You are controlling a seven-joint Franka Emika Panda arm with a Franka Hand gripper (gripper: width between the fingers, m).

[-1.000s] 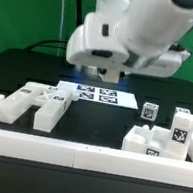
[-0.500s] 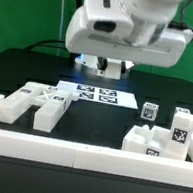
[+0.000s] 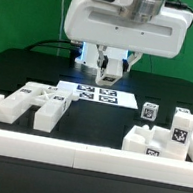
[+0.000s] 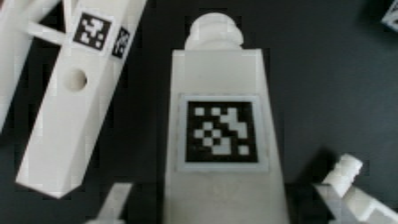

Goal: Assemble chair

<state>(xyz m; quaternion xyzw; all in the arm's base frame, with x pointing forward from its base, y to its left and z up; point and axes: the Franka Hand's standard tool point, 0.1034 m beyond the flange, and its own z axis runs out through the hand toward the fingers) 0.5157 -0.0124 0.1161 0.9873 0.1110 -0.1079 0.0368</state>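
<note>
black tabletop (image 3: 17,72), green backdrop (image 3: 27,13): gripper (image 3: 108,74) is clamping a tagged bar (image 4: 222,80) by the marker board (image 3: 97,93), peg (image 4: 214,30) poking free, probably for joining; other parts (image 3: 164,138) waiting at four o'clock.

Arm squares up
The arm (image 3: 125,28) has swung from tilted to square-on, toward the exterior view's left, uncovering the fingers (image 3: 102,63) clamped on a bar (image 4: 222,90).

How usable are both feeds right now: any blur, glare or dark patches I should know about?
Exterior view: evenly lit, fairly sharp, tags on the marker board distinct; the glossy white robot arm is bright, not blown out. Wrist view: soft throughout; the white plastic bar with a black-and-white tag has fuzzy edges, its tag pattern smeared but visible, and the fingers beside it are blurriest.
</note>
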